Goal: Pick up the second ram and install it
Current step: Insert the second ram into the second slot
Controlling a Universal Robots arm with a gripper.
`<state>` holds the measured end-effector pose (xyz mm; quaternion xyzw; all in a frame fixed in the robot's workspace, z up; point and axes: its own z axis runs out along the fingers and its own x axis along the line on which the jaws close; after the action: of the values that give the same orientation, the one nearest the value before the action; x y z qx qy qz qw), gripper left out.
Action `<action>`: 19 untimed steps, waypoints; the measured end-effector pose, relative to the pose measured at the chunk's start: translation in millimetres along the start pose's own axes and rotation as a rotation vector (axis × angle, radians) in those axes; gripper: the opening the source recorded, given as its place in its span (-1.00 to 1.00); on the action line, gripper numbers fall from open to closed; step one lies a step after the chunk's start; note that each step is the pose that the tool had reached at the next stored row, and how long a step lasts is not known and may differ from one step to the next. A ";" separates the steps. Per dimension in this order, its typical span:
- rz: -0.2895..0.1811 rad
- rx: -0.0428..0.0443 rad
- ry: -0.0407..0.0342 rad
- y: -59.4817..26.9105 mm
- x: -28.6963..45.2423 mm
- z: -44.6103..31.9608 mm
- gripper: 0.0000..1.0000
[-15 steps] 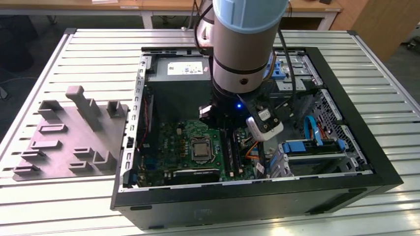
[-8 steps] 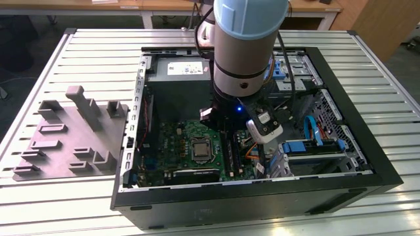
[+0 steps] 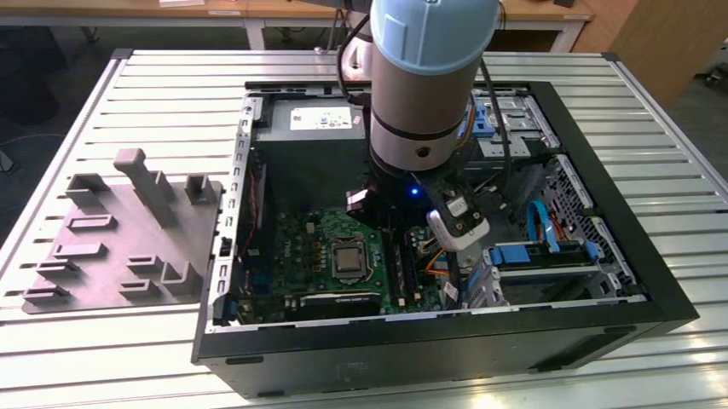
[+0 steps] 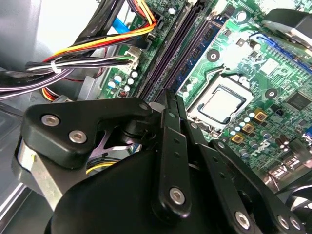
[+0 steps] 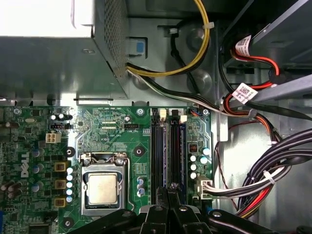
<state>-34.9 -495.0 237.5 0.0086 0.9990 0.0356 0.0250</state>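
Open black metal computer case [image 3: 455,341]: I count 1.
Green motherboard [image 5: 112,131]: 1 from here.
Square silver processor [image 5: 102,188]: 1, in its socket.
Grey perforated power-supply box [image 5: 58,63]: 1.
Small square gold component [image 5: 60,184]: I see 3 beside the processor.
Black linkage gripper [image 5: 168,189]: 1.
Grey moulded fixture block [image 3: 114,247]: 1.

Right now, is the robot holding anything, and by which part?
Nothing I can see: the gripper is shut and looks empty, its tip just above the black memory slots.
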 end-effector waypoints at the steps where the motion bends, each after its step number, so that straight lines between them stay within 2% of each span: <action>1: -0.001 -0.0003 0.0001 0.0 0.0 0.3 -0.77; 7: -0.006 -0.0008 0.0004 -0.3 0.2 3.8 -0.77; 19: -0.006 -0.0016 0.0005 -0.4 0.3 5.6 -0.77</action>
<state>-34.9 -495.0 231.8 0.0056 0.9990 0.0363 0.0249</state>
